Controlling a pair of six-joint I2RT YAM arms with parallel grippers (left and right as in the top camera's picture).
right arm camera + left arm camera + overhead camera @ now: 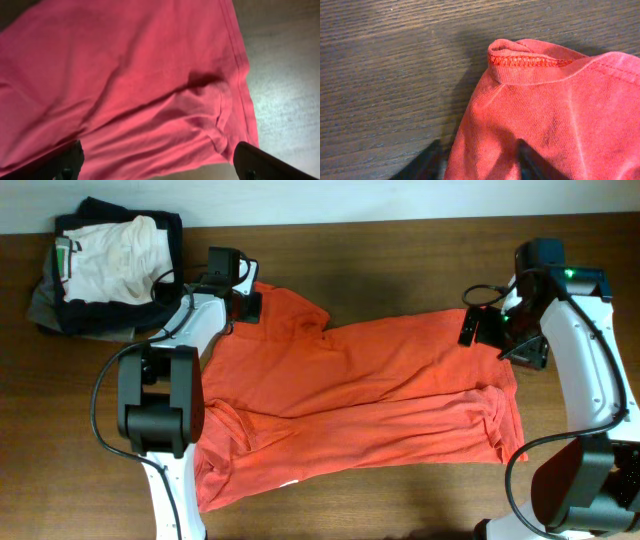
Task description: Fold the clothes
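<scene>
From overhead, the orange-red cotton T-shirt (360, 400) lies spread on the brown wooden table (400, 260), with the left gripper (245, 300) and right gripper (480, 328) at opposite edges. Left wrist: jaws partly open, sleeve cloth between them. Right wrist: jaws wide, rumpled hem between them.

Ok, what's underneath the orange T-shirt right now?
Wooden table shows around the orange T-shirt, which lies fairly flat on it. Along the middle, one layer of its own fabric seems to overlap another. Anything else beneath is covered by cloth, so I cannot tell.
</scene>
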